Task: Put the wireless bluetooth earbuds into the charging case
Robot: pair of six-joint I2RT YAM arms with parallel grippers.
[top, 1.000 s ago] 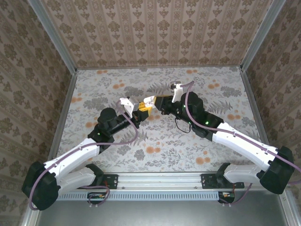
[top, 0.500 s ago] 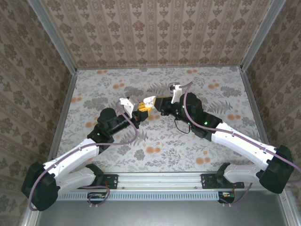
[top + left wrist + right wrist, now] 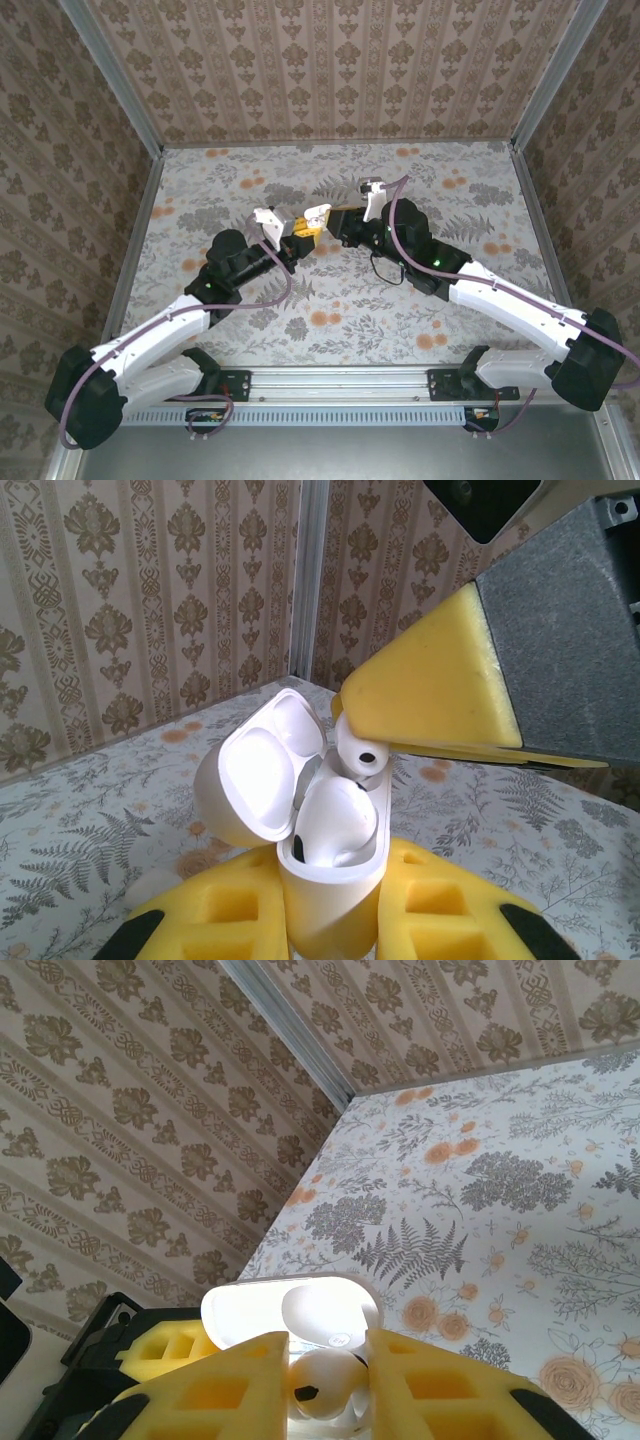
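With your left gripper [image 3: 335, 890] clamped on the open charging case [image 3: 265, 780] and your right gripper [image 3: 327, 1360] pinching an earbud [image 3: 357, 748] at its mouth, you should now seat it gently inside.

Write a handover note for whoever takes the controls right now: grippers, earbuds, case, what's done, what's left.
Left gripper: shut on the charging case, lid open, held clear of the table.
Right gripper: shut on the second earbud, right above the case's opening.
Done: the first earbud appears to be seated in the case.
Left: lower the second earbud into its slot, then release it.
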